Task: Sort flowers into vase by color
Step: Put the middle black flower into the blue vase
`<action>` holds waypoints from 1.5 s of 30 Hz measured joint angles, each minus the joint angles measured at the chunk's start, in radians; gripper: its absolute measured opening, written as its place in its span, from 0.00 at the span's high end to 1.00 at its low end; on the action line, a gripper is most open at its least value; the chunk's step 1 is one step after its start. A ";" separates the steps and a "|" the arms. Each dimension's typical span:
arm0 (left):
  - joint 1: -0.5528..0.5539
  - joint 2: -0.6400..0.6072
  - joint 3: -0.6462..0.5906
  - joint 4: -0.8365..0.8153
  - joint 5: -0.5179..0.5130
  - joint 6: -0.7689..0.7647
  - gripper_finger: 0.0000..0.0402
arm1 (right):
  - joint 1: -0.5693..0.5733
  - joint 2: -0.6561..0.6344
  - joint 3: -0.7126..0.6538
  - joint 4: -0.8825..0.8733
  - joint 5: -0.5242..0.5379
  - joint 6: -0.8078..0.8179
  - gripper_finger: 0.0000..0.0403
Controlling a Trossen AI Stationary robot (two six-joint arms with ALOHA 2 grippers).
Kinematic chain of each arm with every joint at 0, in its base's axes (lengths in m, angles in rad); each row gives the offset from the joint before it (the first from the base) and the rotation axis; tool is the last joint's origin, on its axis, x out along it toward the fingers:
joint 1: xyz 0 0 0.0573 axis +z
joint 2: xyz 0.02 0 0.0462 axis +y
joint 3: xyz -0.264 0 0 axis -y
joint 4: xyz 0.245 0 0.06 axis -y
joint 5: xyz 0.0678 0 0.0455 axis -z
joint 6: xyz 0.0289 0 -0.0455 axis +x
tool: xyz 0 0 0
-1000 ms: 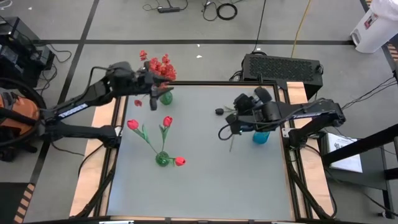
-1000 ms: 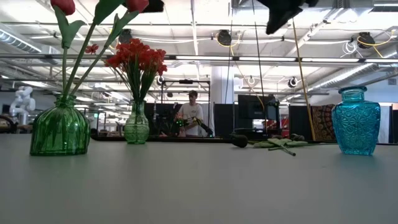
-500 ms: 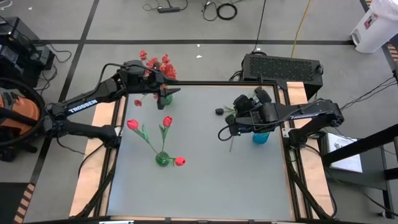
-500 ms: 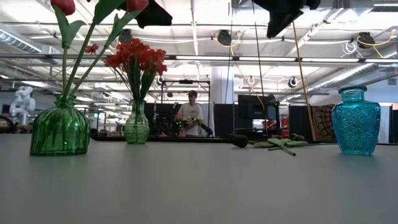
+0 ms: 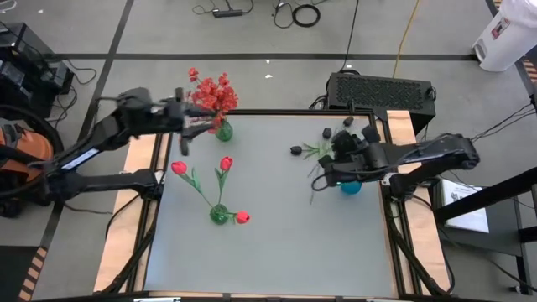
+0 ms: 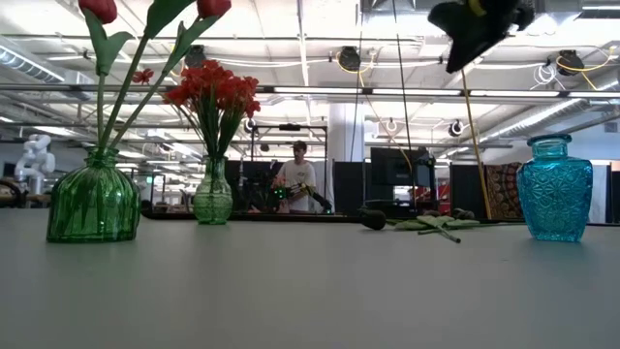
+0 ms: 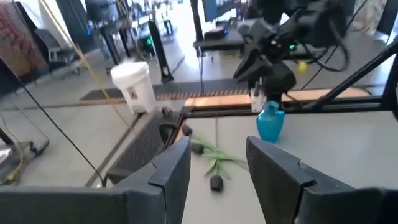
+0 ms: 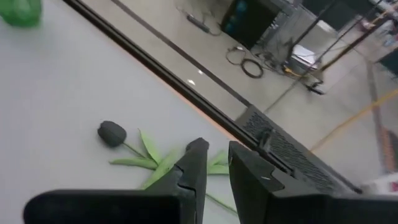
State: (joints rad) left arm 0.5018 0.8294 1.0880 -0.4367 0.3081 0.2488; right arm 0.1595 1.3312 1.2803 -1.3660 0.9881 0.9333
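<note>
Black flower [image 5: 296, 150] lies near the blue vase [image 5: 351, 185]. My right gripper [image 5: 318, 178] hovers there, holding nothing; my left gripper [image 5: 186, 134] hangs open beside the red spray [image 5: 215, 91].

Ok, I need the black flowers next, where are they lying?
In the high view the black flowers lie flat on the table's far right part, just left of the blue vase and near the right gripper.
</note>
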 joint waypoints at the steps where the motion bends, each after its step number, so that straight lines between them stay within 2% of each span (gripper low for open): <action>1: 0.000 -0.027 -0.011 -0.009 0.002 -0.005 0.59 | 0.006 -0.032 -0.024 0.020 0.002 -0.001 0.85; 5: 0.000 -0.128 -0.070 -0.030 0.002 -0.029 0.59 | 0.034 -0.175 -0.141 0.123 0.001 -0.052 0.85; 8: 0.000 -0.172 -0.108 -0.035 0.002 -0.032 0.59 | 0.052 -0.282 -0.237 0.269 -0.017 -0.145 0.85; 13: 0.000 -0.210 -0.150 -0.043 -0.002 -0.032 0.59 | 0.051 -0.418 -0.385 0.630 -0.217 -0.380 0.85; 16: 0.000 -0.211 -0.151 -0.046 -0.003 -0.032 0.59 | 0.028 -0.460 -0.431 0.737 -0.338 -0.391 0.85; 21: 0.000 -0.211 -0.151 -0.048 -0.004 -0.033 0.59 | -0.022 -0.469 -0.435 0.727 -0.439 -0.226 0.85; 26: 0.000 -0.211 -0.151 -0.048 -0.005 -0.033 0.59 | -0.069 -0.465 -0.435 0.726 -0.471 -0.110 0.85; 35: 0.000 -0.210 -0.151 -0.048 -0.006 -0.033 0.59 | -0.135 -0.465 -0.435 0.725 -0.481 -0.022 0.85; 39: 0.000 -0.210 -0.151 -0.048 -0.006 -0.032 0.59 | -0.195 -0.462 -0.435 0.701 -0.576 0.013 0.85; 45: 0.000 -0.210 -0.151 -0.048 -0.006 -0.032 0.59 | -0.264 -0.417 -0.426 0.644 -0.616 0.090 0.85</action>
State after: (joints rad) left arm 0.5018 0.6189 0.9371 -0.4843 0.3019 0.2165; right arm -0.1045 0.9142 0.8544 -0.7222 0.3725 1.0231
